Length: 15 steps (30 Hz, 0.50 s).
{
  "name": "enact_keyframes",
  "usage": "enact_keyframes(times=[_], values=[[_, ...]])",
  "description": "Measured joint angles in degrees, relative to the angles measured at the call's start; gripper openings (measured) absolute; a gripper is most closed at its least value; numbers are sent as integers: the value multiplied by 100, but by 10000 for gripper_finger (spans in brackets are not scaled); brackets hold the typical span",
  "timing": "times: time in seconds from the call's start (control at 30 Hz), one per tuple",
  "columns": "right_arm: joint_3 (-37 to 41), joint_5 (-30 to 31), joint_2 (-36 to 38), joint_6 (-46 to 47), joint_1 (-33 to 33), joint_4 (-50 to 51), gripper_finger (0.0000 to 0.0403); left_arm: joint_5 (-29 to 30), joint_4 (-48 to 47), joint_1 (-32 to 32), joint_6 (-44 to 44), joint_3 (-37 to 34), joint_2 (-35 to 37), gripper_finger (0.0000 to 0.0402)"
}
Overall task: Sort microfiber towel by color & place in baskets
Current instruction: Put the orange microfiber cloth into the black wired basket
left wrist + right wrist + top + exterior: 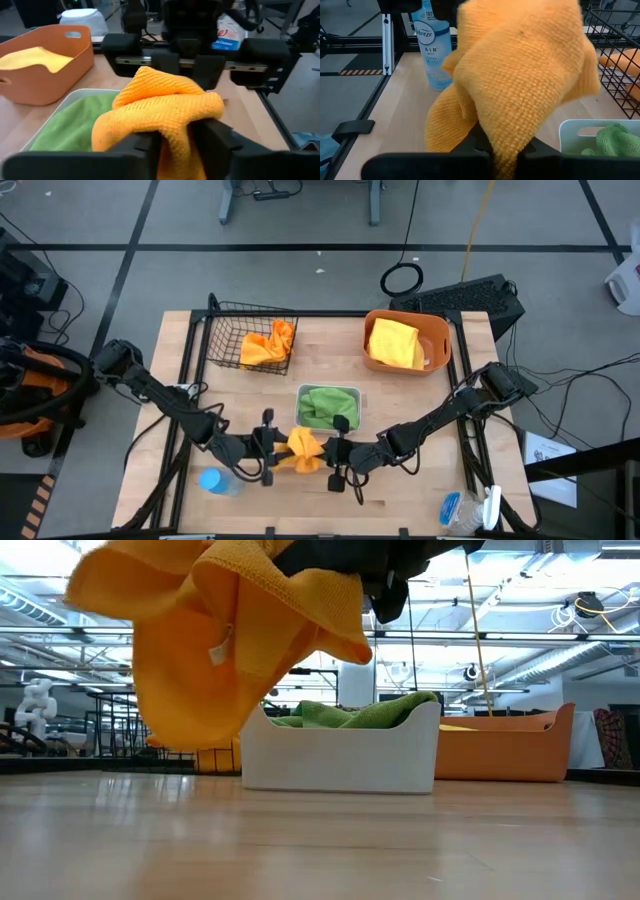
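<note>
An orange microfiber towel (303, 448) hangs bunched above the table's near middle, between my left gripper (283, 446) and my right gripper (325, 452), the left partly open and the right shut on it. In the low view the towel (220, 640) is clear of the tabletop. Behind it stands the white tray (352, 392) with a green towel (325, 408) in it. The black wire basket (222, 330) at the far left holds an orange towel (268, 343). The orange tub (440, 330) at the far right holds a yellow towel (393, 343). My left gripper (175, 145), partly open, has a bunched fold on the towel's left side (175, 125) between its two fingers. It comes nearly level from the table's left. The cloth is gathered in several layers there. My right gripper (505, 150) pinches a bunched part on the towel's right side (510, 125) between its two fingers, coming nearly level from the table's right. The towel is lifted clear of the table, with its loose folds (190, 710) drooping slack below.
A blue-capped spray bottle (215, 481) lies near the table's front left, close to my left arm. A second bottle (465, 510) lies at the front right edge. Bare wood stretches between the towel and the near edge.
</note>
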<state>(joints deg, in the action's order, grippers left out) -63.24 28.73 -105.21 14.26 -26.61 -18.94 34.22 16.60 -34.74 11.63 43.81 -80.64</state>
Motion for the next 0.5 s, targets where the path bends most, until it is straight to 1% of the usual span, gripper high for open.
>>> enact_keyframes(times=[0.23, 0.3, 0.4, 0.5], values=[[0, -5, 0, -20, 0, -2, 8, 20, -4, 63, 156, 0, -98, 237], [0, -9, 0, -33, 9, -4, 8, 22, 176, 73, 162, -2, -218, 267], [0, -9, 0, -39, 35, -32, 8, 27, 602, 149, 138, -2, -503, 302], [0, -11, 0, -42, 42, -69, 9, 39, 945, 240, 96, -4, -700, 323]])
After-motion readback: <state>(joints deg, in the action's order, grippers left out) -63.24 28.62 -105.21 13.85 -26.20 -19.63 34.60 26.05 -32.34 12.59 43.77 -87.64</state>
